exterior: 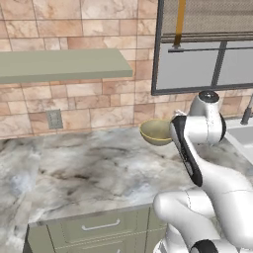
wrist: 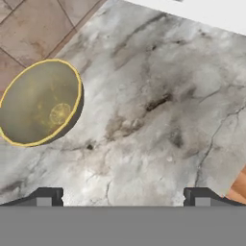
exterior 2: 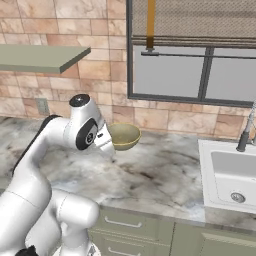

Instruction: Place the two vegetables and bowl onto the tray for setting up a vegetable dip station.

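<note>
Standing upright on the marble counter (exterior: 74, 168), the bowl (exterior: 155, 131) sits near the back edge, close to the tiled wall (exterior: 89, 106), partly hidden by the arm (exterior: 197, 148) in the left base view. A sink (exterior: 242, 136) shows at the right edge.

Right base view: the bowl (exterior 2: 124, 136) rests near the counter's back edge, just beyond the arm's wrist (exterior 2: 87, 132); the sink (exterior 2: 230, 172) lies well apart toward the right.

Hand view: the gripper (wrist: 123, 197) hangs above bare counter, jaws spread wide and empty. The bowl (wrist: 41, 103) lies off to one side, apparently not touching either fingertip.
</note>
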